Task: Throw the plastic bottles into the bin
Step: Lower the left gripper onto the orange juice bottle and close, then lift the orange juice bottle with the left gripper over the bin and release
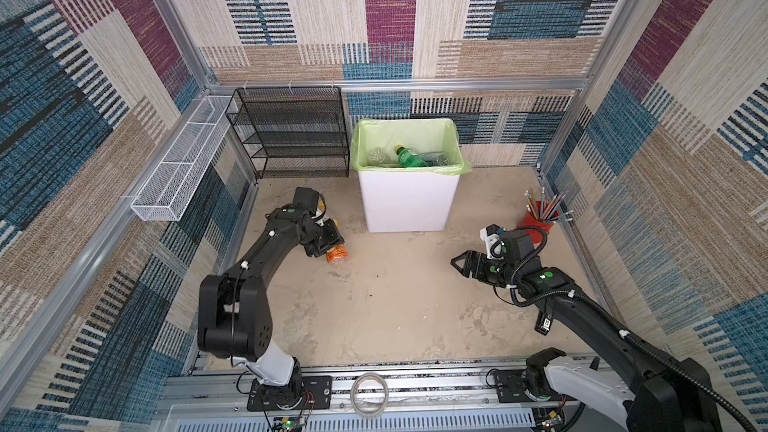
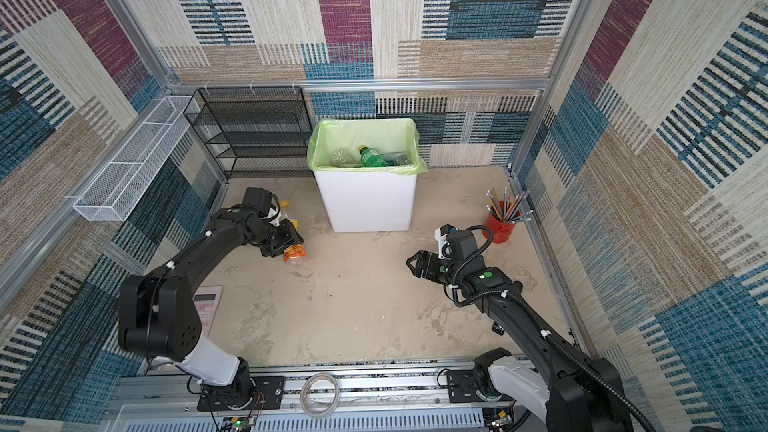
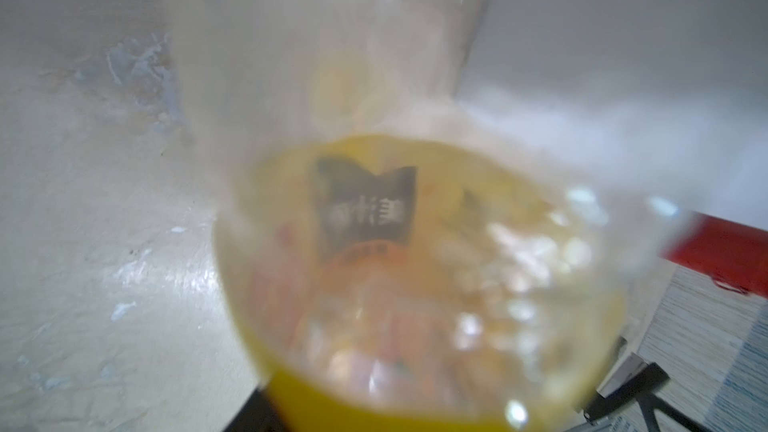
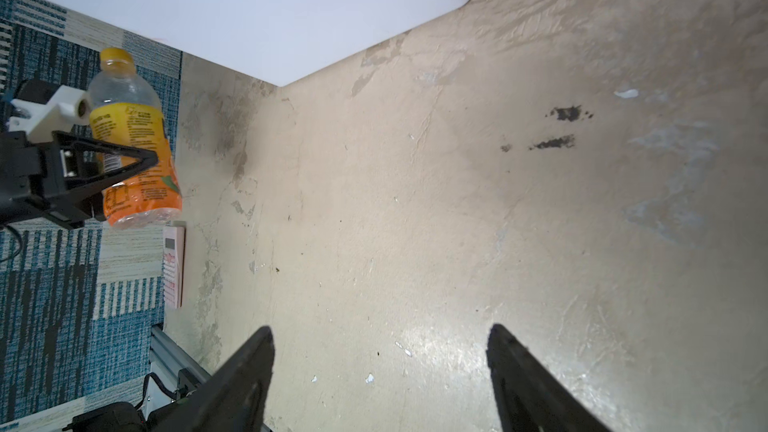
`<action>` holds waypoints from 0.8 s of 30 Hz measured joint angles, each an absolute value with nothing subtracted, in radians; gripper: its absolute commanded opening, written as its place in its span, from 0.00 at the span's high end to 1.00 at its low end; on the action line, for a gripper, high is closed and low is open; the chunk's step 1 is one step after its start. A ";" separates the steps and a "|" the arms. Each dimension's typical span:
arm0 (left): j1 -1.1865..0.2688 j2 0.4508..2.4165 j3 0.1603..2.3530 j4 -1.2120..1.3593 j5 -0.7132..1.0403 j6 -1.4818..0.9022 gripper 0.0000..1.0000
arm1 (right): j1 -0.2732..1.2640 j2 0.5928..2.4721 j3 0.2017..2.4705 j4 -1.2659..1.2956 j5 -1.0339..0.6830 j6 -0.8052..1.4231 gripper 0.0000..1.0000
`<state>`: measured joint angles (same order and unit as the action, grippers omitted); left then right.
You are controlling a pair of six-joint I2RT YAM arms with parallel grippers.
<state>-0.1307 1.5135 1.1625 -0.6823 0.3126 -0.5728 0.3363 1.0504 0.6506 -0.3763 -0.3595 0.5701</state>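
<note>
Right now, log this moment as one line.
left jaws: shut on orange bottle | right jaws: open, empty | bin: green bottle inside | orange bottle: not yet binned

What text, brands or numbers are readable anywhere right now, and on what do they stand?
Nothing can be quoted cleanly.
orange bottle, dark badge on its label, left wrist view: pale characters, too blurred to read.
Same label, right wrist view: fine print, too small.
pink calculator: keys and display too small.
white tag on the black object beside the right arm: printed code, too small.
</note>
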 measured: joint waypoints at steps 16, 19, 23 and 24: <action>-0.205 0.754 0.825 -0.340 0.316 -0.529 0.48 | 0.336 1.160 0.674 -0.323 -0.437 0.521 0.19; -0.226 0.755 0.866 -0.310 0.303 -0.505 0.48 | 0.336 1.168 0.680 -0.315 -0.445 0.518 0.19; -0.276 0.879 0.993 -0.216 0.283 -0.466 0.48 | 0.336 1.165 0.682 -0.309 -0.446 0.515 0.19; -0.294 0.928 1.040 -0.185 0.275 -0.454 0.48 | 0.336 1.161 0.682 -0.309 -0.446 0.515 0.19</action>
